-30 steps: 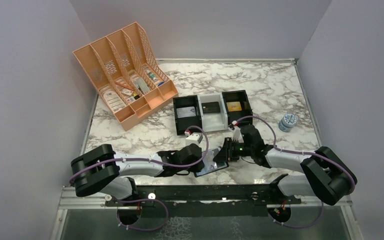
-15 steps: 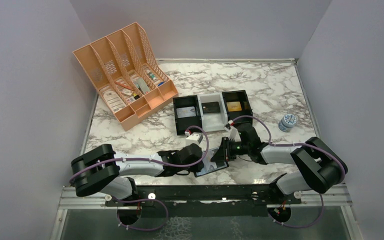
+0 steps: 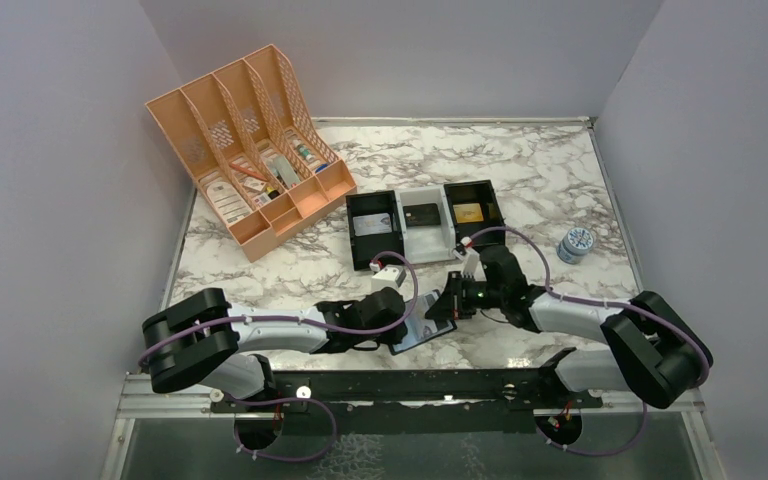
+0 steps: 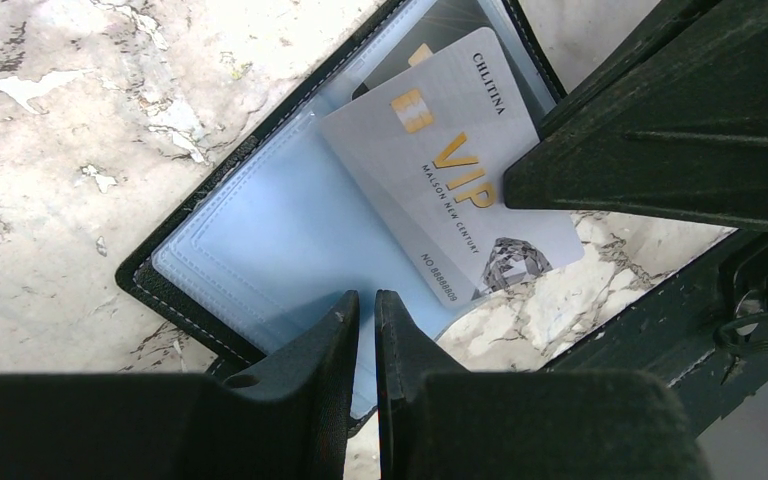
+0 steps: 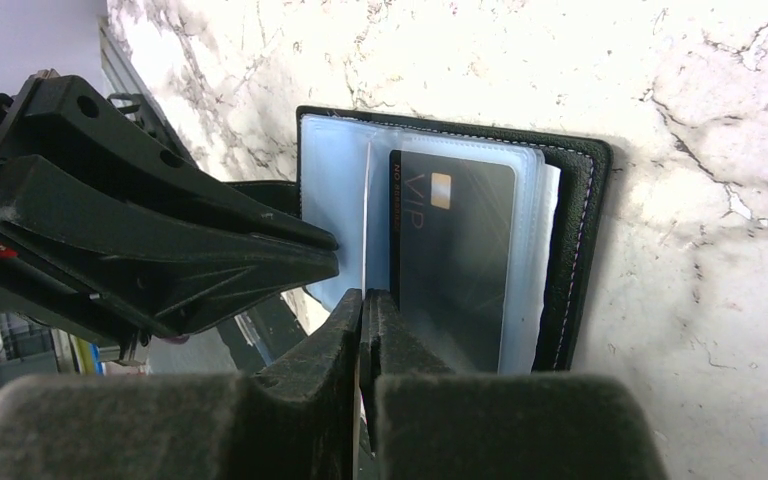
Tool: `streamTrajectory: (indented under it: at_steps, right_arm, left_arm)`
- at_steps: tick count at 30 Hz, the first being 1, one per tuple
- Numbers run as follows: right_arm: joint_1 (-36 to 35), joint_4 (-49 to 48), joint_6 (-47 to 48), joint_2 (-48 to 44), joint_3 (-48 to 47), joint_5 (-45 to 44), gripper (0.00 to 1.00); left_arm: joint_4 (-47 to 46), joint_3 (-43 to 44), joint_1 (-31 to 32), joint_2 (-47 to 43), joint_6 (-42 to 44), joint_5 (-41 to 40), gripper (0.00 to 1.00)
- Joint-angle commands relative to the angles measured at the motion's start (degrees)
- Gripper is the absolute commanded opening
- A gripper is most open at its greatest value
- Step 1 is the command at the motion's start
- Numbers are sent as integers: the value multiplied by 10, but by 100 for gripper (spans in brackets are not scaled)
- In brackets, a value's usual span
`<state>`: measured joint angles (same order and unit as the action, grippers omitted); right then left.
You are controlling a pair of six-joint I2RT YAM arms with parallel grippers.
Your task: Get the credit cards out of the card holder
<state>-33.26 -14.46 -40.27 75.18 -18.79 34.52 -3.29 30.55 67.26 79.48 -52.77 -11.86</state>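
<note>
The card holder [image 3: 412, 340] lies open near the table's front edge, its blue-grey lining [image 4: 260, 230] facing up inside a black rim [image 5: 572, 250]. My left gripper [image 4: 367, 298] is shut on the holder's near flap [image 3: 407, 322]. A silver VIP credit card [image 4: 440, 170] sticks halfway out of a slot over the marble. My right gripper [image 5: 363, 297] is shut on that card's edge, which shows as a thin pale line running into the jaws [image 3: 447, 305]. A dark grey VIP credit card [image 5: 450, 250] sits inside a clear sleeve of the holder.
Behind the holder stands a black-and-white three-compartment tray [image 3: 360, 245] with cards in it. A peach file organiser [image 3: 245, 150] holding small items fills the back left. A small round tin [image 3: 576, 243] sits at the right. The metal rail [image 3: 410, 395] runs along the near edge.
My right gripper's jaws have closed on the silver card and its wrist has shifted slightly. The left gripper and the holder have stayed in place.
</note>
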Motion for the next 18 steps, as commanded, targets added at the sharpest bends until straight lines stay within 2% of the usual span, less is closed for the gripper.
streamTrajectory:
  at_steps: [1,6,10,13,16,18]
  right_arm:
    - [4,9,16,-15,8,-9,5]
    - [4,-15,3,3,10,8,18]
    - [4,-46,-10,31,8,23,20]
    - [4,-57,-17,48,6,20,14]
    - [4,-61,-20,50,9,8,3]
    - [4,-61,-22,40,12,2,1]
  left_arm:
    - [55,2,2,-3,16,-24,16]
    - [53,9,2,1,22,-19,16]
    - [53,14,2,8,25,-15,16]
    - [53,17,3,10,25,-12,16]
    - [54,19,2,7,26,-14,16]
    - [52,19,2,3,27,-16,19]
